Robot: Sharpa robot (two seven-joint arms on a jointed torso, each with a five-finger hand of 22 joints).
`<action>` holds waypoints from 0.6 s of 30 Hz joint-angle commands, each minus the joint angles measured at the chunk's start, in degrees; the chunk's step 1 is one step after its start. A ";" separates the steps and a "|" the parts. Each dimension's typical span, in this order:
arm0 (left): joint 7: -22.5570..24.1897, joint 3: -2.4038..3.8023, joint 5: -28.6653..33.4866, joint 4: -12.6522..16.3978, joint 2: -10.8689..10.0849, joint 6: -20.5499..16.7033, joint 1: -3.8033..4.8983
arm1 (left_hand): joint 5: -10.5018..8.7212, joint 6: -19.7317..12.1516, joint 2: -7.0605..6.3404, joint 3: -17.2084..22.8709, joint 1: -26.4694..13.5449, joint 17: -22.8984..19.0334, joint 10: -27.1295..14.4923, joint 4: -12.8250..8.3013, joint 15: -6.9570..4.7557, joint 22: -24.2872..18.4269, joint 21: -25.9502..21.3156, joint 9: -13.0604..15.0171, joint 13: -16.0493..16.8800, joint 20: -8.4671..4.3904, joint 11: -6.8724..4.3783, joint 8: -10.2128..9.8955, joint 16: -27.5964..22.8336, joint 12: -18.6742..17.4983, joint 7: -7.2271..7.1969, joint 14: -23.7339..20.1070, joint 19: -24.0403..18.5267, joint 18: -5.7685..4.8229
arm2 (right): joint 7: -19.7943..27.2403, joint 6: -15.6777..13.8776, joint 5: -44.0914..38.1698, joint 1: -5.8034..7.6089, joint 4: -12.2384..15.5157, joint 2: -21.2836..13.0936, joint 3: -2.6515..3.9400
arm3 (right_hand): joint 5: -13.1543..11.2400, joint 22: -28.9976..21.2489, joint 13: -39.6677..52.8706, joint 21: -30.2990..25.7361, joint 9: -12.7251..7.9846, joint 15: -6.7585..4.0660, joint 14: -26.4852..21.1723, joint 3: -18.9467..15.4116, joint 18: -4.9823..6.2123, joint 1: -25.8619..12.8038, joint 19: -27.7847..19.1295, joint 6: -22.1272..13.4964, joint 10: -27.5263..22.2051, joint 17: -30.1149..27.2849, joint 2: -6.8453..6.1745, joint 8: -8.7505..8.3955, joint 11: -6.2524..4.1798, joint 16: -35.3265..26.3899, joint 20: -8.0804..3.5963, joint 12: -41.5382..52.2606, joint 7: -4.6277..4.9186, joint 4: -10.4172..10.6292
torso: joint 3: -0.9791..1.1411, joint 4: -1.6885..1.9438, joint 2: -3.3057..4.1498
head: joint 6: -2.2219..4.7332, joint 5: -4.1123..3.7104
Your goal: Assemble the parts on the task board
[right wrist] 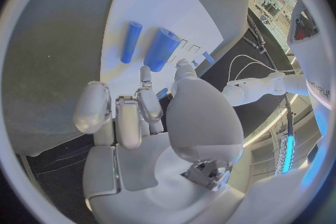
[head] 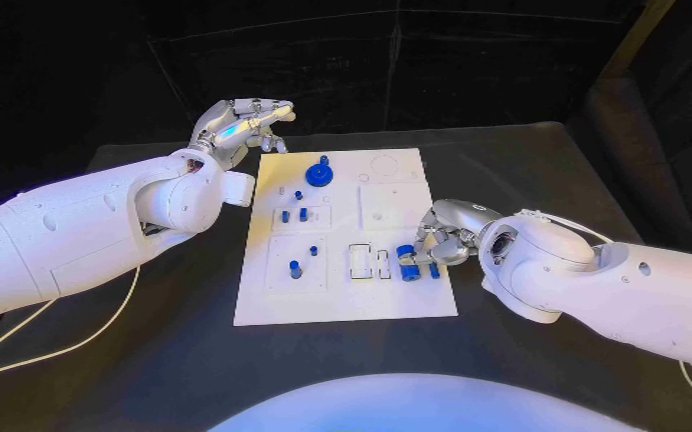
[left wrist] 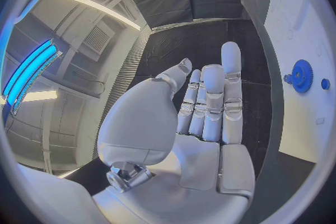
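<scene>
The white task board (head: 378, 302) lies in the middle of the black table. A blue gear (head: 317, 174) sits near its far edge, and several small blue pegs (head: 294, 269) stand in its left half. Two blue cylinders, a thick one (head: 408, 263) and a thin one (head: 430, 269), lie by the board's right edge. My right hand (head: 444, 236) hovers just beyond them, its fingers partly curled and holding nothing; the right wrist view shows the thick cylinder (right wrist: 162, 49) and the thin cylinder (right wrist: 130, 42) past its fingertips. My left hand (head: 245, 128) is raised off the board's far left corner, its fingers extended and empty (left wrist: 210, 106).
Two white rectangular slots (head: 369, 260) lie just left of the cylinders. The left wrist view shows the gear (left wrist: 302, 75) and a small blue peg (left wrist: 325, 83) on the board. Black table surface (head: 173, 352) surrounds the board on all sides.
</scene>
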 commanded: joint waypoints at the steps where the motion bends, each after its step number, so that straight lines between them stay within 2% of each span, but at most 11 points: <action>1: 0.19 0.03 0.05 0.10 -0.03 0.91 0.06 | 0.12 -0.27 0.43 -0.15 0.37 -0.08 -0.45 0.04 -0.02 -0.05 -0.27 -0.06 -0.07 0.00 -0.05 0.21 -0.18 0.24 -0.21 -0.51 -0.17 0.78 | -1.02 2.01 -1.33 -0.15 -0.39 0.40 0.01 | 0.27 0.10 -0.04 0.12 0.10 -0.19 3.34 -0.26 -1.14 -0.32 0.08 0.15 -0.36 0.10 0.21 0.30 0.03 0.36 0.14 0.09 -0.35 -0.04 | -0.02 0.04 0.02 | -0.02 0.08; 11: 0.15 0.03 0.05 0.08 -0.10 1.06 0.05 | 0.12 -0.29 0.44 -0.15 0.38 -0.18 -0.46 0.02 -0.02 -0.06 -0.28 -0.06 -0.07 -0.01 -0.04 0.21 -0.21 0.25 -0.21 -0.54 -0.17 0.78 | -1.75 2.95 -2.30 -0.78 -1.53 1.68 0.01 | 0.92 0.32 0.28 0.23 0.31 -0.22 3.35 -0.16 -1.18 -0.03 0.09 0.02 -0.37 0.40 0.52 0.73 -0.02 0.49 0.11 0.14 -0.40 -0.06 | -0.03 0.01 0.07 | -0.26 0.14; 18: -0.14 0.02 0.05 0.00 -0.11 1.28 0.02 | 0.11 -0.30 0.42 -0.16 0.37 -0.17 -0.48 0.02 -0.02 -0.07 -0.29 -0.06 -0.08 -0.01 -0.04 0.21 -0.20 0.25 -0.20 -0.54 -0.17 0.78 | -2.80 3.69 -3.47 -1.80 -2.13 2.94 0.02 | 1.43 0.69 0.50 0.40 0.58 -0.23 3.36 0.03 -1.24 1.18 0.13 -0.19 -0.46 0.74 0.77 1.28 -0.04 0.61 0.09 0.04 -0.44 -0.19 | 0.04 0.04 0.03 | -0.38 0.27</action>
